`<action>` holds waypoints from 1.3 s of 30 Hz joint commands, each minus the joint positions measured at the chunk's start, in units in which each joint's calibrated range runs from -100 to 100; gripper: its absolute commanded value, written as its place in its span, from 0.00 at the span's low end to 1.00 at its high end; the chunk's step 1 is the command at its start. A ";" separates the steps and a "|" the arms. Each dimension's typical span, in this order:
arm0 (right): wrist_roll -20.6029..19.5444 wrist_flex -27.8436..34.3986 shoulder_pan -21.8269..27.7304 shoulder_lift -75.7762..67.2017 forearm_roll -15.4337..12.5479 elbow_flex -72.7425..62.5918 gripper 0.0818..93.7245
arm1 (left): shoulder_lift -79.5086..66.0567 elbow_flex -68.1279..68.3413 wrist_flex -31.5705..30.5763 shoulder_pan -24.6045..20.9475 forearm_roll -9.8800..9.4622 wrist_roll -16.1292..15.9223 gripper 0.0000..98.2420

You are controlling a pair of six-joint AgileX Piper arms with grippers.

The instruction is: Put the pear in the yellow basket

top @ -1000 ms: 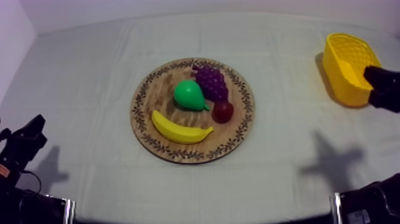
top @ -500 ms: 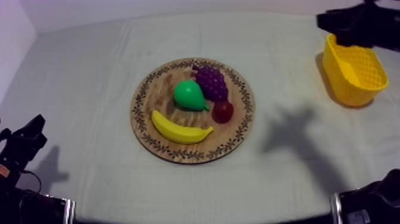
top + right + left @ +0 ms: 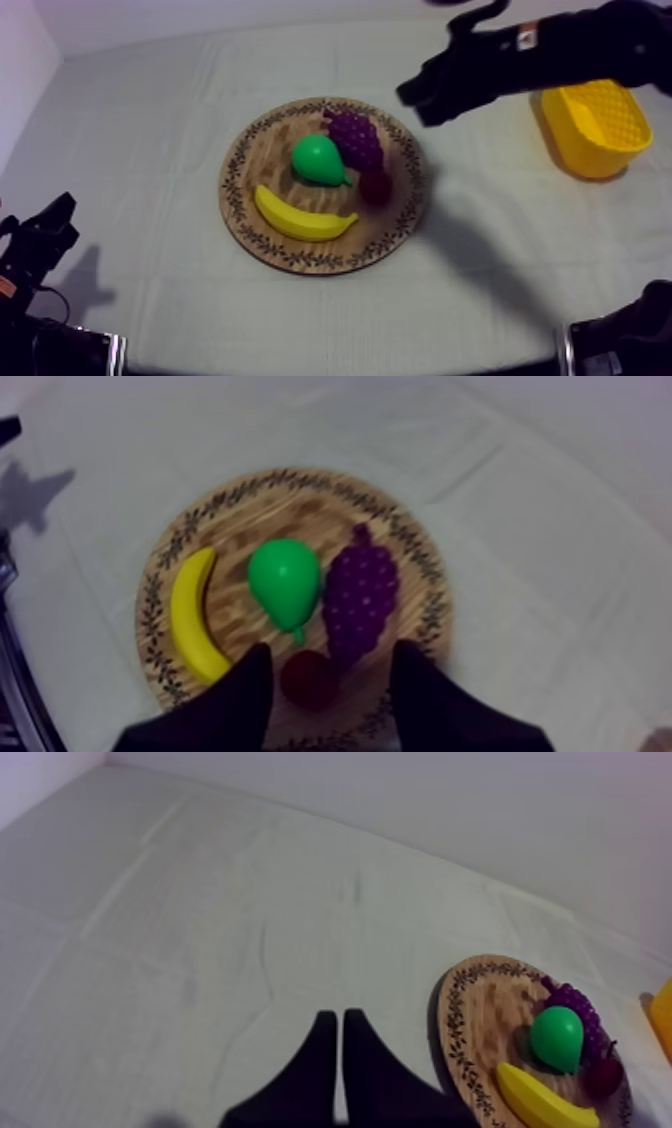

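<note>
The green pear (image 3: 319, 160) lies on the round wooden board (image 3: 262, 150), between the purple grapes (image 3: 355, 138) and the banana (image 3: 302, 216). A small red fruit (image 3: 375, 187) sits beside them. My right gripper (image 3: 420, 103) hangs above the board's far right rim, coming in from the upper right. From its wrist I see the pear (image 3: 285, 581), grapes (image 3: 360, 601) and red fruit (image 3: 308, 678) on the board (image 3: 230, 511), with my open fingers (image 3: 250, 696) apart around the red fruit's place. My left gripper (image 3: 334, 1052) lies shut as a narrow wedge over the cloth. The yellow basket (image 3: 594, 118) stands at the right.
The banana (image 3: 192, 626) curves along the board's rim beside the pear. From the left wrist the board (image 3: 455, 1014) with the pear (image 3: 556, 1037) lies off to one side. My left arm (image 3: 38, 240) rests at the lower left edge.
My right arm has swung from the basket leftward across the table and now hangs over the board's right rim. Its shadow has moved left to the board's right rim. The left arm has not moved.
</note>
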 commanded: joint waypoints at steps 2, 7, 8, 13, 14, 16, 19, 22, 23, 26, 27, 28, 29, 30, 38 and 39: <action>0.38 -2.76 -1.55 7.44 -1.13 -0.37 0.46 | 0.00 0.02 0.01 0.01 -0.02 0.01 0.00; 0.32 -5.88 -2.91 14.99 -1.86 -3.10 0.51 | 0.00 0.02 0.01 0.01 -0.02 0.01 0.00; 0.23 -6.54 -3.14 16.44 -1.88 -3.74 0.51 | 0.00 0.02 0.01 0.01 -0.02 0.01 0.00; 0.41 -8.20 -3.86 23.04 -2.21 -7.33 0.52 | 0.00 0.02 0.01 0.01 -0.02 0.01 0.00; 0.55 -8.31 -3.98 24.21 -2.31 -8.03 0.52 | 0.00 0.02 0.01 0.01 -0.02 0.01 0.00; 0.89 -8.45 -4.22 26.41 -2.47 -9.33 0.53 | 0.00 0.02 0.01 0.01 -0.02 0.01 0.00; 1.38 -8.33 -4.59 29.34 -2.63 -11.24 0.54 | 0.00 0.02 0.01 0.01 -0.02 0.01 0.00; 1.56 -8.24 -5.00 31.88 -2.60 -13.04 0.55 | 0.00 0.02 0.01 0.01 -0.02 0.01 0.00; 1.55 -8.26 -5.13 32.64 -2.57 -13.64 0.55 | 0.00 0.02 0.01 0.01 -0.02 0.01 0.00; 1.31 -8.41 -5.43 34.77 -2.34 -15.45 0.55 | 0.00 0.02 0.01 0.01 -0.02 0.01 0.00; 1.13 -8.43 -5.52 35.48 -2.17 -16.06 0.55 | 0.00 0.02 0.01 0.01 -0.02 0.01 0.00; 0.86 -8.44 -5.61 36.18 -1.91 -16.68 0.55 | 0.00 0.02 0.01 0.01 -0.02 0.01 0.00; 0.54 -8.45 -5.67 36.90 -1.57 -17.28 0.55 | 0.00 0.02 0.01 0.01 -0.02 0.01 0.00; 0.14 -8.49 -5.71 37.61 -1.14 -17.84 0.55 | 0.00 0.02 0.01 0.01 -0.02 0.01 0.00; -3.74 -9.05 -5.80 42.87 3.48 -21.13 0.56 | 0.00 0.02 0.01 0.01 -0.02 0.01 0.00; -4.08 -9.14 -5.80 43.42 3.90 -21.43 0.56 | 0.00 0.02 0.01 0.01 -0.02 0.01 0.00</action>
